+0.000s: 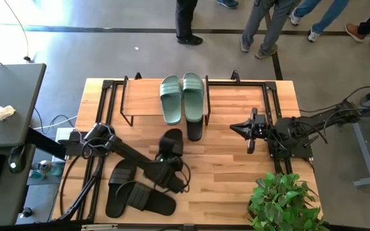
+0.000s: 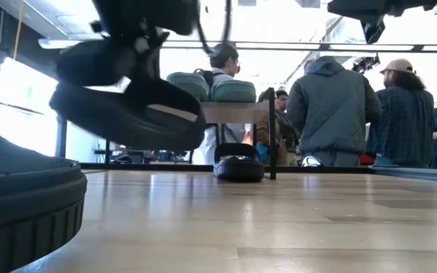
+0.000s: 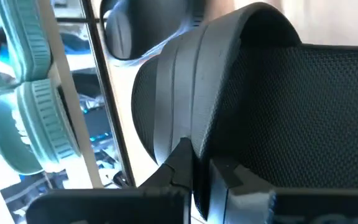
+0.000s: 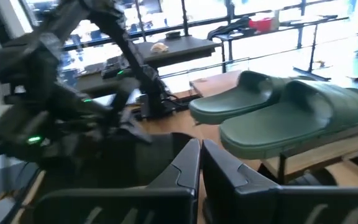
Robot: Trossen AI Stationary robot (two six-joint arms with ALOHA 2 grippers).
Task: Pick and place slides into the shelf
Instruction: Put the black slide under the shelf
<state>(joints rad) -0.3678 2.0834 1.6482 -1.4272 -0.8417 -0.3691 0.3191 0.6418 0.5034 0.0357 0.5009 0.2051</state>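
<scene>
Two sage-green slides [image 1: 182, 96] lie side by side on the shelf's plank top [image 1: 143, 96] at the table's far side. One black slide [image 1: 194, 128] lies on the table, partly under the shelf. My left gripper [image 3: 199, 177] is shut on another black slide [image 1: 171, 144] near the table's middle, held above the wood [image 2: 127, 102]. Two more black slides [image 1: 137, 191] lie at the near left. My right gripper [image 1: 239, 127] hovers shut at the right, level, pointing toward the shelf and touching nothing. My left gripper pinches a rim of the black slide [image 3: 194, 140] between its two fingers, which slant down from the near left. The slide reaches away from the fingers toward the shelf. It is lifted clear of the table and tilted [image 2: 139, 114]. Which part the rim belongs to I cannot tell.
A potted plant [image 1: 284, 202] stands at the table's near right corner. Black metal frame rails [image 1: 275, 109] run along the table's sides. Several people [image 2: 328, 114] stand beyond the far edge. Bare wood lies between the shelf and the plant.
</scene>
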